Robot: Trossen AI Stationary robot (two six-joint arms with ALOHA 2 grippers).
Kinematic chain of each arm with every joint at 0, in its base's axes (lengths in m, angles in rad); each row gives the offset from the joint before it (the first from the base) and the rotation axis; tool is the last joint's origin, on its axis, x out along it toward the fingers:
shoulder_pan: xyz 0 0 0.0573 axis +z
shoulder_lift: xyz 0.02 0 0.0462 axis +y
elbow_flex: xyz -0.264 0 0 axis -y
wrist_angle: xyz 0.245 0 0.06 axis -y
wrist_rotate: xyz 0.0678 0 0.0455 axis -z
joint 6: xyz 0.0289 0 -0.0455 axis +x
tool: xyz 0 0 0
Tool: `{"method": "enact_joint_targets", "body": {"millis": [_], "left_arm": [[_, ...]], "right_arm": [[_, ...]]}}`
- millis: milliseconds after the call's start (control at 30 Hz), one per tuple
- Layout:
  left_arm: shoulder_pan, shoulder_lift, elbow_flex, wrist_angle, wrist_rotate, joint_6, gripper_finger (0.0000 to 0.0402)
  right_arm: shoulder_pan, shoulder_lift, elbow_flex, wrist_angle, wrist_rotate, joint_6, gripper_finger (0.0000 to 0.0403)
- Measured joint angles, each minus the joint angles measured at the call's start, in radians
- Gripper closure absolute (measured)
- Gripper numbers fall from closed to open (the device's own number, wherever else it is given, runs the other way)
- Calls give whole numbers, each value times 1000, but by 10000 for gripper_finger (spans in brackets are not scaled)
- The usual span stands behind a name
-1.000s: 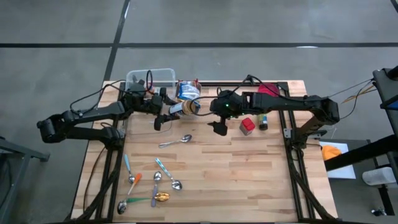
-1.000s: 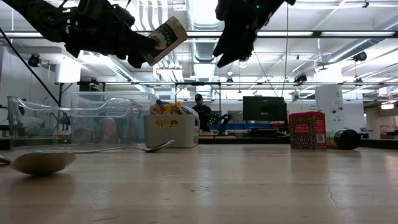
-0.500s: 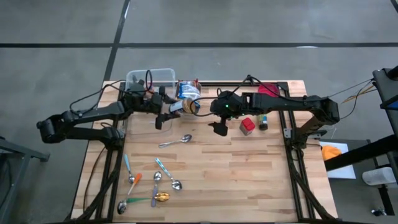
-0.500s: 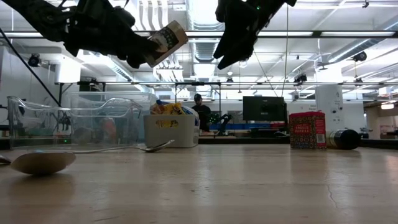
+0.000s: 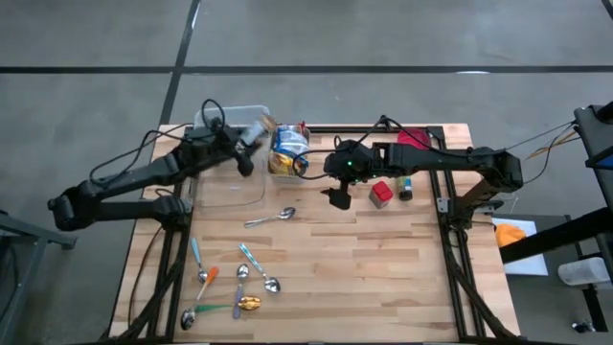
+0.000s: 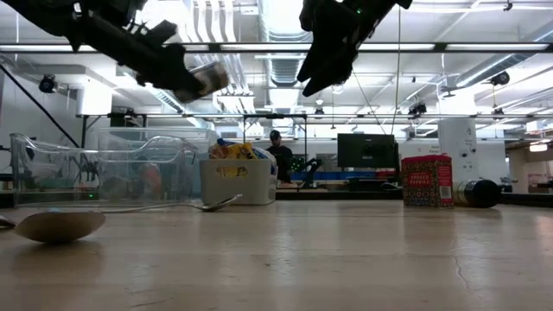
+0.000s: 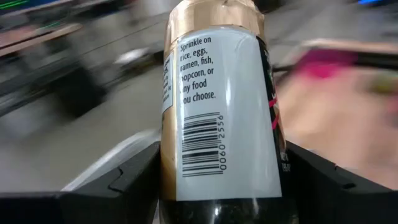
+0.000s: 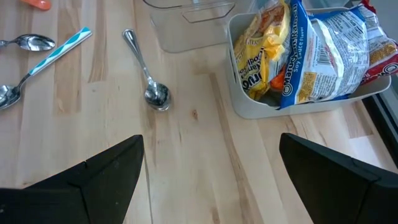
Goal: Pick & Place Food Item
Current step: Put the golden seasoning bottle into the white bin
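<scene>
A seasoning jar [image 7: 217, 112] with a gold cap and a white barcode label is in my left gripper [image 5: 251, 146], which is shut on it. It hangs high over the far left of the table, above the clear container [image 5: 233, 187] and beside the white bin [image 5: 287, 165] of snack bags. In the low view the jar [image 6: 207, 79] shows well above the tabletop. My right gripper [image 5: 335, 196] hovers open and empty over the table's middle, just near of the bin [image 8: 249, 102]. My left gripper pinches the jar's lower body [image 7: 217, 186] between its two fingers [image 7: 118, 180], one on each side. The jar runs out along the fingers, gold cap end away from the wrist. It is lifted clear of table and containers, lying close to level.
A spoon [image 5: 271, 218] lies at the table's middle, and several more spoons [image 5: 239, 283] lie at the near left. A red box [image 5: 381, 193] and a small dark can [image 5: 405, 190] stand at the right. A magenta item [image 5: 414, 139] sits at the far right.
My left gripper has swung toward the table's far edge and a little up, its wrist turning. The jar has gone with it, from beside the bin's near side to over the clear container's far end. In the low view the jar has tipped from cap-up toward level.
</scene>
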Motion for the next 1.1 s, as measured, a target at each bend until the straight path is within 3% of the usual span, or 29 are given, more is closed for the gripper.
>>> {"method": "enact_joint_targets", "body": {"millis": [133,300,667,1000,1100], "left_arm": [[1,-14,0,-87,-244,-68,122],[6,-2,0,-128,-353,-117,134],[128,24,-2,-197,-370,-270,119],[232,200,14,-208,-259,-328,135],[249,263,33,-206,-241,-343,118]], "right_arm": [[0,0,0,3,0,0,32],[0,0,0,8,0,0,32],[0,0,0,12,0,-8,32],[0,0,0,18,0,-8,32],[0,0,0,19,0,-12,32]]}}
